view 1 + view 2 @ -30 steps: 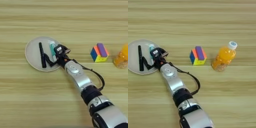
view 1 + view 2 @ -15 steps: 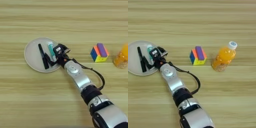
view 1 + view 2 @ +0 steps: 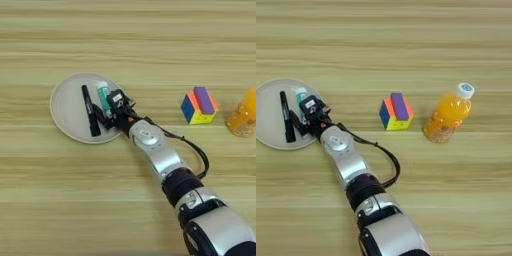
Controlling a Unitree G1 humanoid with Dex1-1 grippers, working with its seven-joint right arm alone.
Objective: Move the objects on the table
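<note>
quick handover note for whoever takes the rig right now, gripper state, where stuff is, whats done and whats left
Right gripper: over the round pale grey plate, at the white-and-teal glue stick; about half open and closing.
On the plate: thin black pen, with the glue stick beside it.
On the light-brown wooden table, off the plate: multicoloured puzzle cube with the small purple block on top; orange juice bottle with white cap upright to its right.
Done: pen and glue stick are on the plate.
Left: cube, block and bottle untouched, if they are to move.
</note>
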